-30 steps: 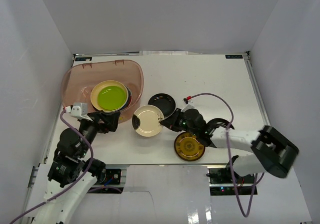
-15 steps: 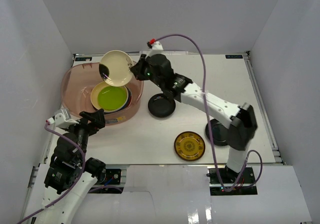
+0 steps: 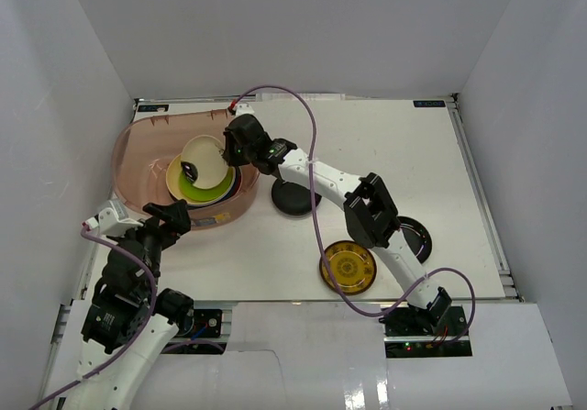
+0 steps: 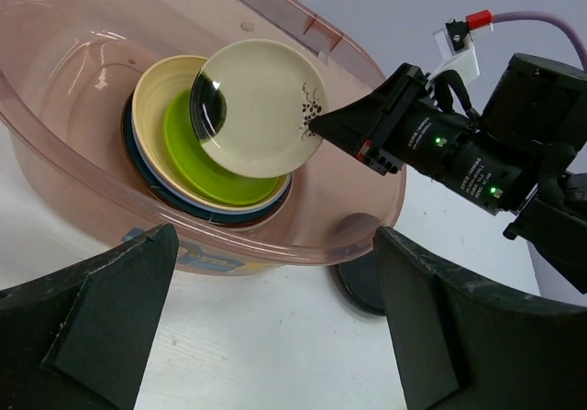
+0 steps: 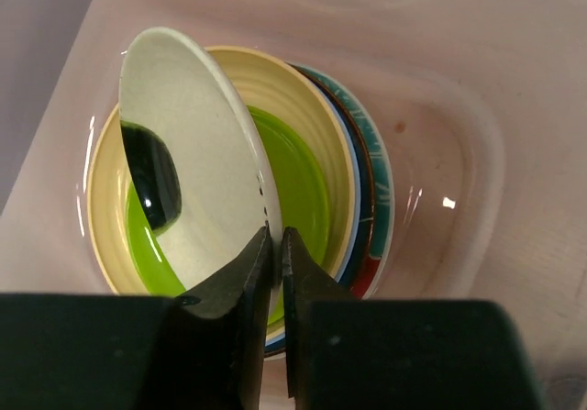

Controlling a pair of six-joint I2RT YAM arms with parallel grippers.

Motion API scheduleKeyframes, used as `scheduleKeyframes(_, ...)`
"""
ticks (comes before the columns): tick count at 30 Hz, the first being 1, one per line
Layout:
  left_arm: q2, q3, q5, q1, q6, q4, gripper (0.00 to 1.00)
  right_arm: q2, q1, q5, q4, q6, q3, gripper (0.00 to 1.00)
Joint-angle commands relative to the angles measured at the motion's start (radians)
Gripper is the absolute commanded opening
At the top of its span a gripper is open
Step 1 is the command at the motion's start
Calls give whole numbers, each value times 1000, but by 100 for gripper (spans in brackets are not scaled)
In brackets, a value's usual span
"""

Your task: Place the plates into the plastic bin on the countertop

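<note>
Plates [image 3: 180, 186] mostly sit stacked in the plastic bin [image 3: 138, 144], far-left on the countertop [image 3: 394, 144], with the lime green plate [image 4: 197, 149] showing on top. A black plate [image 3: 295, 197] and a yellow patterned plate [image 3: 348, 268] lie outside it. Right gripper [image 5: 272, 236] is pinched tight on the rim of the cream plate [image 5: 197, 153], which is tilted just over that stack. Left gripper [image 4: 275, 236] hangs by the bin's near wall, fingers spread wide.

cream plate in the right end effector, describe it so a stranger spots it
Find the reddish translucent plastic bin at the far left of the countertop, holding a stack of plates topped by a lime green plate. The cream plate is tilted over that stack, pinched by its rim in the right end effector. Only it isn't flat, and it carries a dark blotch.
</note>
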Motion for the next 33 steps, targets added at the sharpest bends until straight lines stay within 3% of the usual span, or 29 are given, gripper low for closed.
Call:
scheduleKeyframes(1,26,28,-7,8,2,-5,98,-24,-4,-40,83,47,38,16)
scheduleKeyframes(2,29,28,-4,13,3,-5,98,-26,-4,-41,79,55,36,40)
scheduleKeyframes(5,38,25,0,19,5,-1,98,-68,-4,-40,74,49,13,66)
scheduleKeyframes(6,39,27,5,19,8,-1,98,-110,-5,-40,74,36,-17,68)
scheduleKeyframes(8,44,24,10,24,9,3,98,-166,-13,-40,82,27,-63,69)
scheduleKeyframes(10,46,25,17,30,14,3,98,-278,-30,-40,85,18,-187,64)
scheduleKeyframes(12,43,22,23,31,16,6,98,-440,-44,4,137,6,-333,48)
scheduleKeyframes(13,41,22,27,36,17,8,98,-497,-51,24,166,-1,-517,40)
scheduleKeyframes(14,39,22,28,36,17,9,98,-557,-60,59,195,4,-613,27)
scheduleKeyframes(17,35,18,45,39,20,17,98,-784,-146,60,295,57,-955,20)
scheduleKeyframes(19,36,16,50,39,25,22,98,-843,-192,49,307,109,-1153,24)
scheduleKeyframes(20,36,15,59,41,28,23,98,-890,-236,35,312,127,-1207,36)
scheduleKeyframes(23,33,14,98,41,48,34,98,-963,-304,-7,368,159,-1379,60)
scheduleKeyframes(24,32,14,111,41,54,37,98,-966,-321,-29,400,168,-1408,63)
scheduleKeyframes(28,32,5,149,41,77,60,98,-906,-395,-257,543,228,-1505,66)
scheduleKeyframes(33,41,1,174,41,91,68,98,-736,-401,-322,663,324,-1484,60)
